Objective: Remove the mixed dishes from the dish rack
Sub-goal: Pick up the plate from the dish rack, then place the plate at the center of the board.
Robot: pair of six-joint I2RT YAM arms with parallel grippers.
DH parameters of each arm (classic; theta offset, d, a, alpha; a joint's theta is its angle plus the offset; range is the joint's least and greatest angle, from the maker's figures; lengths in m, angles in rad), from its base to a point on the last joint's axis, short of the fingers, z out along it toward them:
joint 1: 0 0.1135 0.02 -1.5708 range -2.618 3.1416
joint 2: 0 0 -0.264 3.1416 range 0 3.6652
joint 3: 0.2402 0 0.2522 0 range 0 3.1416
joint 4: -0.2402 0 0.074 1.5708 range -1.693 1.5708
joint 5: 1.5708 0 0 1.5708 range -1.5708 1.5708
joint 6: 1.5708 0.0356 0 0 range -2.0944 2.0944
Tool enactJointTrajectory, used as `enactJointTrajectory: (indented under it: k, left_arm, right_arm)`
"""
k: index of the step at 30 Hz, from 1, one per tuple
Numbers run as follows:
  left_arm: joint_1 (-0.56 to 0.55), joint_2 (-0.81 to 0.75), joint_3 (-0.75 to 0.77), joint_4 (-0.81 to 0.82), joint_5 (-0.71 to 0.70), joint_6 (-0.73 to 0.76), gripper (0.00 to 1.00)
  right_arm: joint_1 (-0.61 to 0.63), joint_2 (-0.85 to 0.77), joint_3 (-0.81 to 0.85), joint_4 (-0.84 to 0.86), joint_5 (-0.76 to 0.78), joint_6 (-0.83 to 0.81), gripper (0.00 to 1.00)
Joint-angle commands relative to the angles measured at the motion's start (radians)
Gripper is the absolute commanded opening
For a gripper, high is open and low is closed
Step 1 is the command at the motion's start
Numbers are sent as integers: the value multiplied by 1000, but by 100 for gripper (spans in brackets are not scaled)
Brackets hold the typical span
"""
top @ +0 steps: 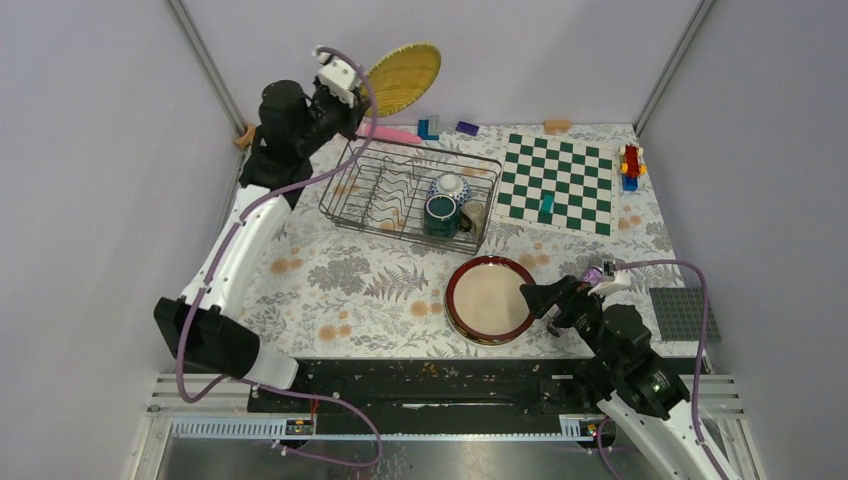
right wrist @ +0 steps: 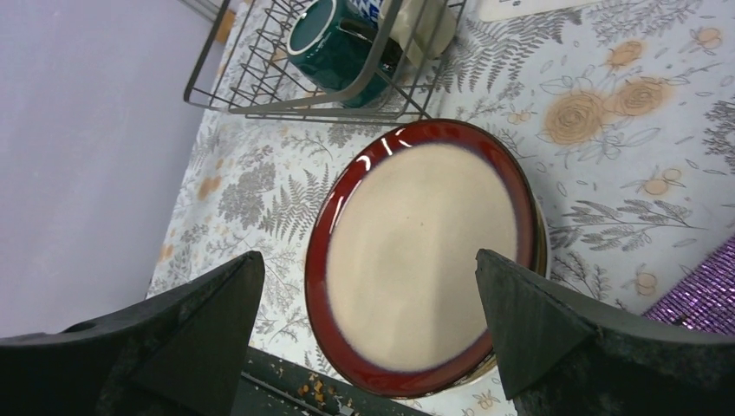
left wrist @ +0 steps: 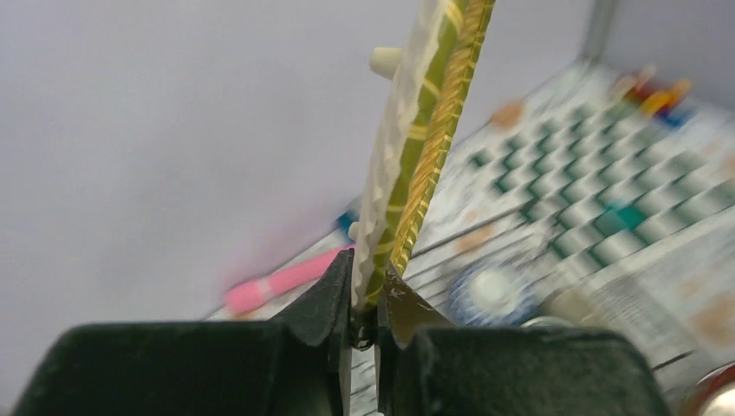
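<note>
I am clamping my left jaws on the rim of the yellow woven-look plate (top: 403, 77) (left wrist: 416, 147). Both fingers (left wrist: 322, 299) are pressing its two faces with no gap showing. I am holding the plate edge-up in the air, above and behind the far left corner of the dish rack (top: 385, 195), and it is touching nothing but me.

My right jaws are standing wide apart and gripping nothing. From my right wrist, their two fingers (right wrist: 199, 321) are framing the cream plate with the dark red rim (top: 490, 300) (right wrist: 425, 260), one on each side. Neither finger is touching it. That plate is lying flat on the counter (top: 350, 280) in front of the rack, with a yellowish edge peeking out beneath it.

The rack is sitting on the counter left of the chessboard (top: 558, 183). Its right end is holding the dark green mug (top: 441, 215) (right wrist: 334, 39), the small patterned bowl (top: 450, 186) behind it, and the small olive cup (top: 474, 215) just beside the mug.
</note>
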Motion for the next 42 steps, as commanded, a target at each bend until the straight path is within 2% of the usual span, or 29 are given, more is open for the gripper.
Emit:
enactJointTrajectory:
  k: [1,5,8,12,14,22,29,35,38,42]
  left_arm:
    - [-2,-96,-87,350,152,-586,0]
    - [-4,-130,-286,636,266,-911,0]
    - [-7,-132,-425,785,348,-1098,0]
    - [-24,-123,-624,998,408,-1276,0]
    - [-42,-111,-672,1029,448,-1316,0]
    - [-161,-97,-810,1044,509,-1311,0]
    - [-274,-97,-820,905,503,-1212,0]
    - [-307,-106,-819,829,469,-1168,0]
    - [-311,-107,-816,815,469,-1159,0]
    - [-319,-107,-804,748,437,-1132,0]
  right_arm:
    - [5,-17,-28,112,-63,21,99]
    - [6,-11,-59,189,-107,41,99]
    - [5,0,-71,236,-145,45,99]
    - [5,23,-92,328,-197,55,99]
    - [5,41,-104,388,-223,59,99]
    - [6,154,-157,660,-242,89,99]
    - [4,259,-173,855,-182,137,98]
    - [5,340,-211,1040,-133,210,92]
    - [6,368,-209,1077,-131,219,89]
    - [5,400,-211,1118,-130,233,78]
